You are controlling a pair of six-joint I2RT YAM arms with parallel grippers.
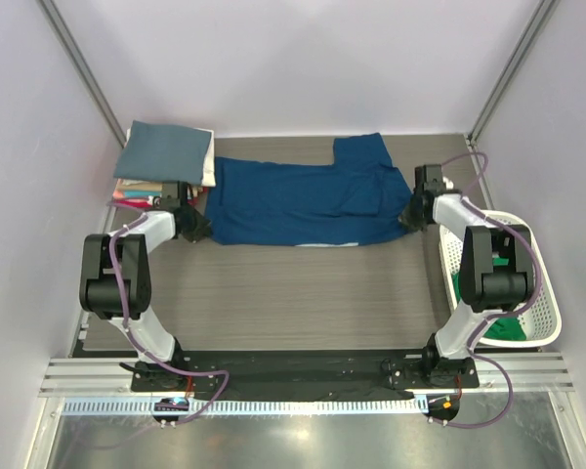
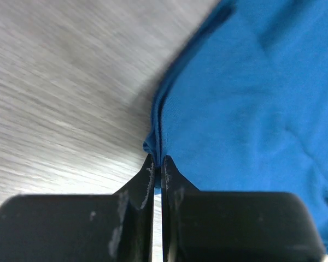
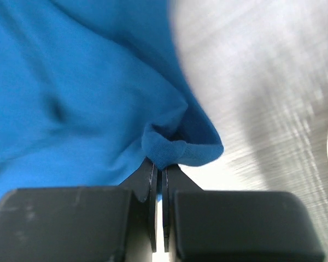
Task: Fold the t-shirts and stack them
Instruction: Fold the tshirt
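**A:** Status, blue tee (image 1: 293, 200)?

**B:** Spread flat across the far half of the table (image 1: 303, 293), one sleeve sticking up at far right. L gripper (image 2: 157, 161) is clamped on its near-left corner. R gripper (image 3: 159, 164) is clamped on the near-right corner w/ a small bunch of cloth pinched at the tips.

**A:** Bite depth?

**B:** Shallow on both sides, fabric only at the very fingertip ends. L wrist view shows just the hem edge btw the jaws. Can't tell if it has one layer or two.

**A:** Failure modes?

**B:**
1. Cloth slips out on the lift, L esp., because the bite is thin.
2. If L holds the top layer only, the lower one drags and the fold comes out crooked.
3. Arms out of sync would stretch or skew the tee.
4. L gripper sits just beside the folded stack (image 1: 166, 156), so a wide swing could topple it.

**A:** Remaining?

**B:** Green tee (image 1: 503, 327) in the basket (image 1: 547, 313), R side, not yet folded.
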